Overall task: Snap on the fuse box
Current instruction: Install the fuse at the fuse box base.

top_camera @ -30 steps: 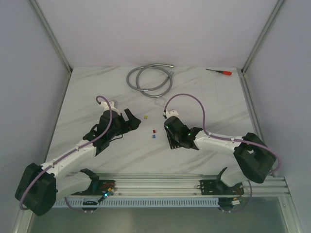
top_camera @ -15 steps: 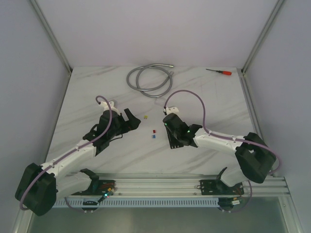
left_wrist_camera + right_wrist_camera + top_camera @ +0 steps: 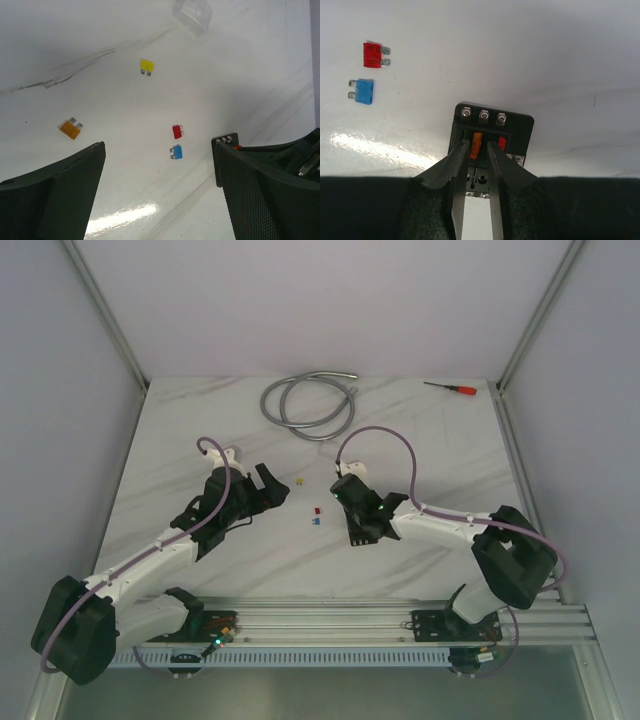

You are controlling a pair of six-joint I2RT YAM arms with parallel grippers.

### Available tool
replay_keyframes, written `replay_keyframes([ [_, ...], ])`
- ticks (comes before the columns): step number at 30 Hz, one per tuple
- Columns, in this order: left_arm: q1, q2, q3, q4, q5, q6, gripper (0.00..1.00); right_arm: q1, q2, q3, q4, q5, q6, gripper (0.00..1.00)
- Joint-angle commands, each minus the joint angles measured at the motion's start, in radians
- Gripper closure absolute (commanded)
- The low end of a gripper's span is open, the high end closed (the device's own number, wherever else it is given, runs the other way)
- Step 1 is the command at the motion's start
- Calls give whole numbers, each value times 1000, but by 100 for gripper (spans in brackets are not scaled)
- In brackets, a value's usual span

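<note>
The black fuse box [image 3: 520, 131] lies flat on the white table, three screws along its far edge. An orange fuse [image 3: 477, 145] and a red one [image 3: 502, 144] sit in its slots. My right gripper [image 3: 477, 145] hovers over it, its fingertips [image 3: 461, 152] closely flanking the orange fuse, with a thin dark gap on the right side. From above, this gripper [image 3: 354, 532] covers the box. My left gripper [image 3: 159, 155] stands wide open over bare table, the fuse box's corner [image 3: 226, 145] showing past its right finger. The clear cover [image 3: 192, 15] lies farther back.
Loose fuses lie between the arms: yellow [image 3: 146, 66], orange [image 3: 70, 129], red [image 3: 177, 131] and blue [image 3: 176, 152]. A coiled grey hose [image 3: 308, 405] and a red-handled screwdriver [image 3: 452, 388] lie at the back. A metal rail [image 3: 330, 615] runs along the near edge.
The right gripper has shifted slightly left over the fuse box and its jaws have narrowed. The left arm has not moved.
</note>
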Motion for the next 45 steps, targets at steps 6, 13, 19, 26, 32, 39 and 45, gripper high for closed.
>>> replay_keyframes([
  [6, 10, -15, -4, -14, -4, -3, 0, 4, -14, 33, -40, 59, 54, 74],
  [13, 12, -21, -5, -16, -4, -2, 0, -4, -22, 30, -60, 65, 78, 75],
  [19, 11, -23, -4, -18, -5, -4, 0, -4, -28, 36, -57, 55, 98, 74],
  [26, 11, -22, -4, -18, -5, -4, 0, -26, -35, 22, -68, 65, 143, 75],
  [32, 13, -16, -2, -17, -4, -5, 0, -30, -48, 26, -69, 62, 147, 73],
  [39, 13, -10, 0, -17, 0, -6, 0, -38, -28, 39, -68, 61, 164, 72],
  [45, 13, -7, 1, -18, -1, -6, 0, -42, -20, 44, -68, 58, 171, 74],
])
